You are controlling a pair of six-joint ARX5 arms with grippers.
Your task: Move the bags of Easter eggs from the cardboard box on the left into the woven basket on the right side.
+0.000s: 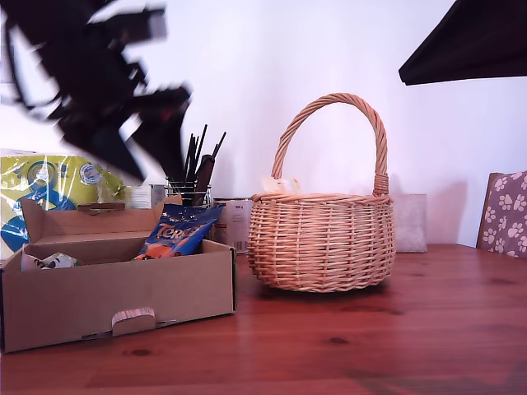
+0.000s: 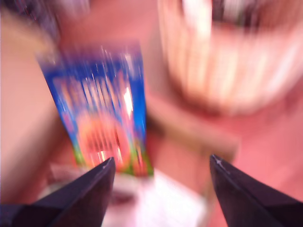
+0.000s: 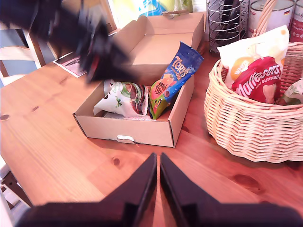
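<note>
The cardboard box stands open at the exterior view's left, with a dark blue bag leaning on its wall and a green-and-white bag beside it. My first gripper hovers open above the blue bag, blurred by motion, with nothing between its fingers. To the exterior view's right of the box, the woven basket holds a red bag and a pale cream bag. My second gripper is shut and empty, high over the table in front of the box and basket.
A black wire holder of dark sticks and tins stand behind the box and basket. A yellow-green plastic pack lies behind the box. A paw-print chair stands at the exterior view's right edge. A dark arm part hangs there too.
</note>
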